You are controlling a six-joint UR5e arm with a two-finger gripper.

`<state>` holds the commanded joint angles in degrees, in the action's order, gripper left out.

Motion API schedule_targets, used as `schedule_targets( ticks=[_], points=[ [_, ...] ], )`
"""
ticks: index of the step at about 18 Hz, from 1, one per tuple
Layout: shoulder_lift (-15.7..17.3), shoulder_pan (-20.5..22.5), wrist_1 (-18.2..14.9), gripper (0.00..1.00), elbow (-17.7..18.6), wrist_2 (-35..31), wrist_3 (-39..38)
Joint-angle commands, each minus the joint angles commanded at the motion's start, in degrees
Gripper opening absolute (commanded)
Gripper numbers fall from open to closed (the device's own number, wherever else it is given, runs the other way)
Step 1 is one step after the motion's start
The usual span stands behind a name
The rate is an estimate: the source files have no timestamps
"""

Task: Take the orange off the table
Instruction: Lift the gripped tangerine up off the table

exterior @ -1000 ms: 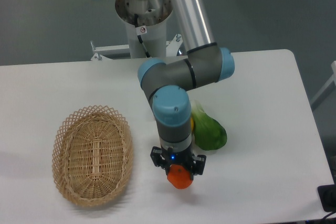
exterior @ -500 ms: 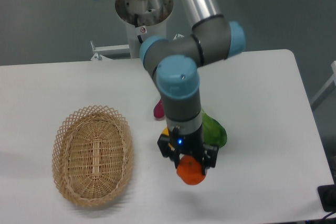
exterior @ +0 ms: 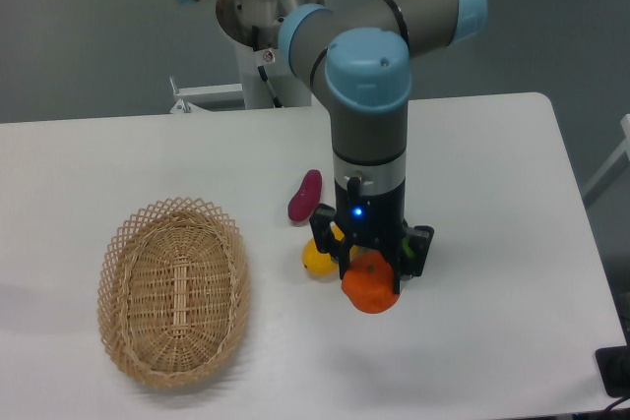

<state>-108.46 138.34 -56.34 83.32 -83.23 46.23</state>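
**Supervisor:** Report changes since the earlier frames.

**Operator:** I see the arm has swung to the right and sits closer to the camera than a second ago. The small round bright-orange fruit [exterior: 370, 284] has travelled with it. The purple-red oblong piece [exterior: 304, 196] and the small yellow lemon-like fruit [exterior: 317, 257], which the arm hid a second ago, are now exposed. The green vegetable I saw earlier is now behind the gripper and mostly out of view.

**Supervisor:** Claw status?

**Operator:** The black two-finger gripper [exterior: 372, 261] points down at a tilt and is clamped on the orange, one finger on each side. A blue indicator light is lit on the wrist just above it.

**Supervisor:** Position of the orange?

**Operator:** Held in the claw over the large white smooth tabletop [exterior: 512, 243], right of centre towards the near edge. I cannot tell from this view how far it is clear of the surface. The yellow fruit lies just beside it to the left; the purple-red piece lies beyond that.

**Supervisor:** Other items?

**Operator:** An oval woven wicker basket [exterior: 173, 288] rests at the left of the table, well apart from the orange.
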Motion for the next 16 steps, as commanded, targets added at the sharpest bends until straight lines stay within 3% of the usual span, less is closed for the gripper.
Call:
schedule_targets(
  ticks=[16],
  points=[
    [1.32, 0.79, -0.88, 0.65, 0.35, -0.17, 1.93]
  ],
)
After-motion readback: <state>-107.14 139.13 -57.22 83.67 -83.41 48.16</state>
